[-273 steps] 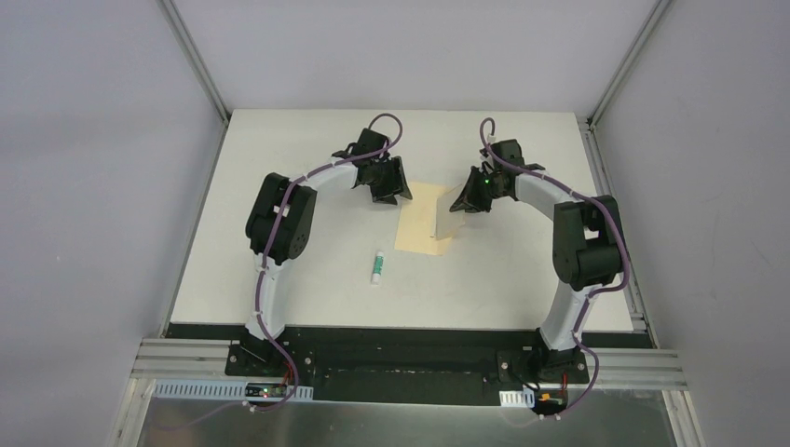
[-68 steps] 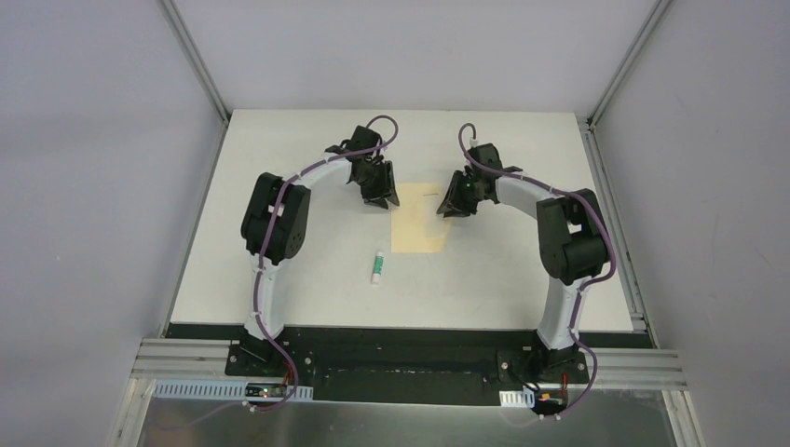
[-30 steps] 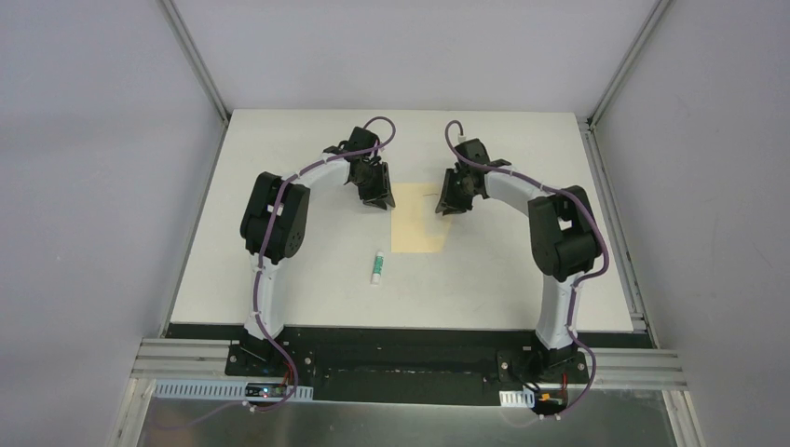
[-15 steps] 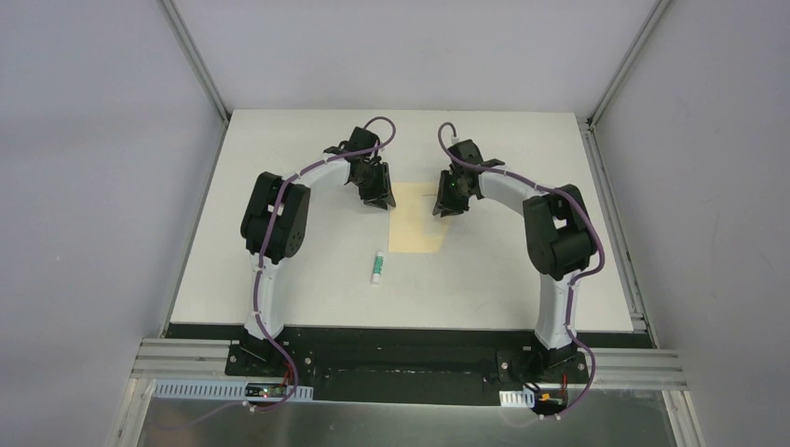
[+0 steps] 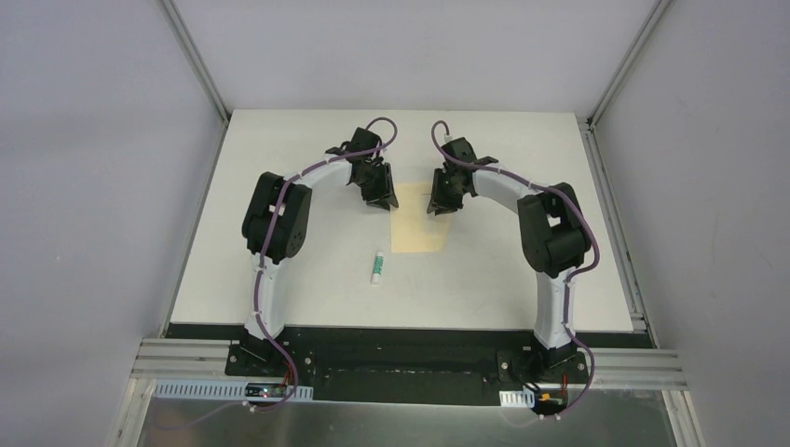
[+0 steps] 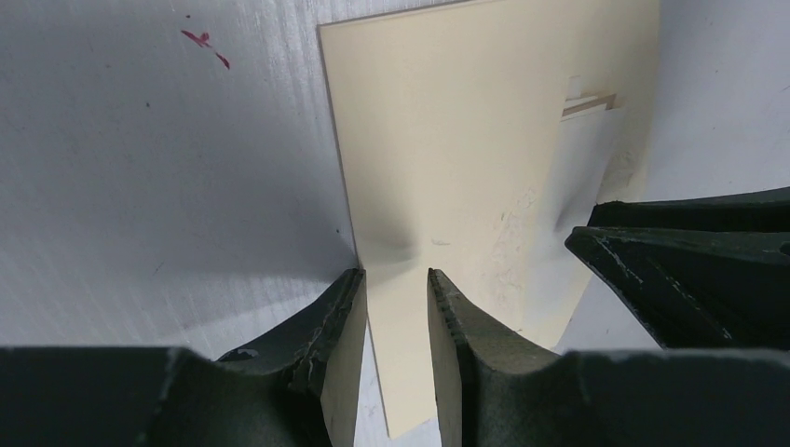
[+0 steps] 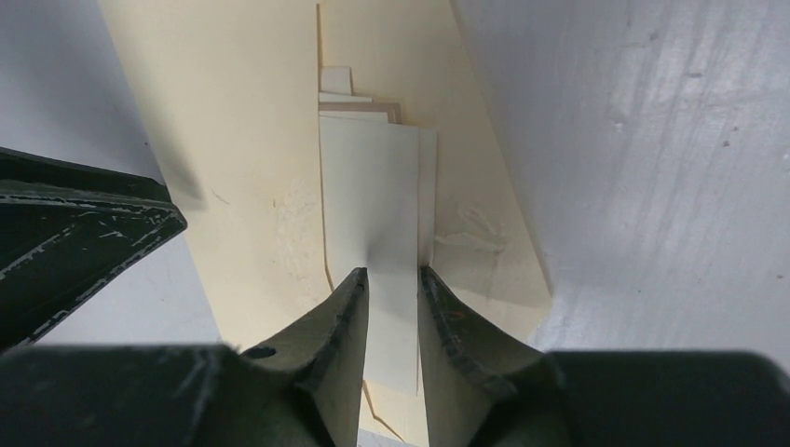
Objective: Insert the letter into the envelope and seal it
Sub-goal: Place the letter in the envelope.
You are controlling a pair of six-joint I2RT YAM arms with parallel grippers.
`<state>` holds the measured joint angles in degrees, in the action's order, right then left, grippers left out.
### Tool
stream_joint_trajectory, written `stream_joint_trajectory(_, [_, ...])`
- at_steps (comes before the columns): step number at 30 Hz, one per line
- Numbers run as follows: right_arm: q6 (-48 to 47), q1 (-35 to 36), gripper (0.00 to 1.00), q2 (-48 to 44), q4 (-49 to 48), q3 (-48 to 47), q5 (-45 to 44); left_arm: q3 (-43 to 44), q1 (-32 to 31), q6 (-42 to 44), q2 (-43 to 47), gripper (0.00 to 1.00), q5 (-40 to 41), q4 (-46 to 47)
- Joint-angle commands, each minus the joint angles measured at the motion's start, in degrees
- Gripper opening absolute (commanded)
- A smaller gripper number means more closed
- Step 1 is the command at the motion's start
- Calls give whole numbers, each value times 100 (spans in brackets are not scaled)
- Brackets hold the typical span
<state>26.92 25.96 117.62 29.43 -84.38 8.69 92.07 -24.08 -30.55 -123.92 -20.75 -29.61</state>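
The yellow-tan envelope (image 5: 416,233) lies flat on the white table between my two grippers. My left gripper (image 5: 384,201) is at its far left edge. In the left wrist view the left gripper (image 6: 396,279) has its jaws nearly closed on the edge of the envelope (image 6: 466,140), and the paper dimples at the tips. My right gripper (image 5: 436,207) is at the far right edge. In the right wrist view the right gripper (image 7: 393,275) is nearly closed on the pale cream letter (image 7: 373,186), which lies over the envelope (image 7: 233,121) and runs toward its opening.
A small white-green tube (image 5: 376,266) lies on the table (image 5: 279,186) in front of the envelope, to its left. The other arm's gripper (image 6: 671,270) shows close by at the right of the left wrist view. Frame rails and grey walls border the table.
My right gripper has moved left with the letter, close to the left gripper. The letter sticks out less to the envelope's right. The left gripper has shifted slightly.
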Motion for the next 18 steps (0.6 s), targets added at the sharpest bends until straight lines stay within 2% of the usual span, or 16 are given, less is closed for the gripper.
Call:
stream_joint_trajectory(1, [65, 84, 28, 89, -82, -325, 132, 163, -86, -94, -90, 31, -161, 193])
stream_joint_trajectory(18, [40, 201, 30, 91, 38, -574, 53, 294, -126, -61, -150, 31, -92, 122])
